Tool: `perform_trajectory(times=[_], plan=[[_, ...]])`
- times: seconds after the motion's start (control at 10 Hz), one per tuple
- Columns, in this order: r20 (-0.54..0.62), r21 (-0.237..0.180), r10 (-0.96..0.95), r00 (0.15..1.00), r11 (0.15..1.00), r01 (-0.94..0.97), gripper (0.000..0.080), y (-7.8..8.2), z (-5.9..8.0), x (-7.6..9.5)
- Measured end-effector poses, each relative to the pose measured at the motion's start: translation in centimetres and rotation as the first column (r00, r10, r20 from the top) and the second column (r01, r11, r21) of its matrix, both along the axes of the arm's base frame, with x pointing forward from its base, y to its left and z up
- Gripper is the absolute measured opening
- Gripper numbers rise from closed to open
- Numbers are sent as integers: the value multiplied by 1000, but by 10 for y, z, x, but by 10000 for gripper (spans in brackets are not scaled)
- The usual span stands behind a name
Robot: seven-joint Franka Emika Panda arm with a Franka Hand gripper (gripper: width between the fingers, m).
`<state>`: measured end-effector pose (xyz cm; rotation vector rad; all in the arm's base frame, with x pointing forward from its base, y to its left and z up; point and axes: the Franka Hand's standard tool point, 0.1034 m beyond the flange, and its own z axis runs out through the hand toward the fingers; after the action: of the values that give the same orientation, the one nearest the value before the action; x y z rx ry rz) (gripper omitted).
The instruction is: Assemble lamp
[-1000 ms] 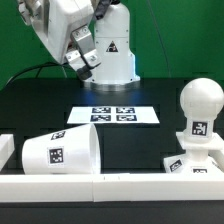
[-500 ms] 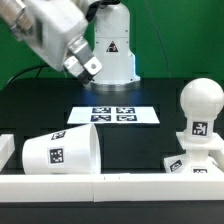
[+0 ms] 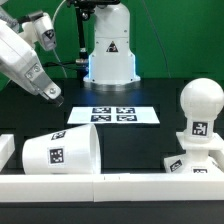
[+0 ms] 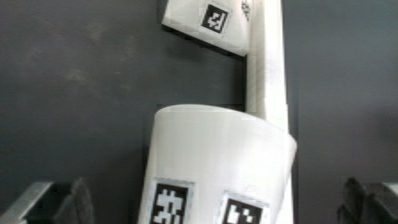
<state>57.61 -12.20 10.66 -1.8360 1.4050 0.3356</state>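
Observation:
The white tapered shade [image 3: 60, 152] lies on its side against the front rail, wide end toward the exterior view's right, a tag on its side. The round-headed bulb [image 3: 200, 108] stands upright on the wedge-like base [image 3: 193, 162] at the exterior view's right. My gripper [image 3: 49, 94] hangs open and empty above the shade's narrow end, well apart from it. In the wrist view the shade [image 4: 217, 150] lies below the gripper [image 4: 214, 208], with the dark fingertips [image 4: 54, 203] wide on either side. A tagged white part [image 4: 214, 18], probably the base, shows beyond it.
The marker board [image 3: 113, 114] lies flat in the middle of the black table. A white rail [image 3: 110, 186] runs along the front edge and also shows in the wrist view [image 4: 267, 70]. The arm's white pedestal [image 3: 110, 55] stands at the back.
The arm has swung from the top middle toward the exterior view's left and down, bringing the gripper over the shade. The lamp parts have not moved.

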Motion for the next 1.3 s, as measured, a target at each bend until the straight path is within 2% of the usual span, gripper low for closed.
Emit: perform_trajectory(times=[0.2, 0.4, 0.6, 0.8, 0.9, 1.1, 1.3], plan=[[-20, 13, -16, 1000, 1000, 17, 699, -2, -1, -2], [-75, 58, -59, 995, 996, 63, 699, -10, -4, -8], [-169, 102, -160, 972, 978, 179, 699, -20, -9, -12], [-293, 133, -277, 915, 936, 326, 699, -29, -12, -15], [-330, 135, -295, 897, 926, 354, 699, -26, -12, -14], [-316, 133, -288, 904, 930, 342, 699, -27, -12, -14], [-305, 122, -285, 909, 935, 334, 699, -33, -22, -9]])
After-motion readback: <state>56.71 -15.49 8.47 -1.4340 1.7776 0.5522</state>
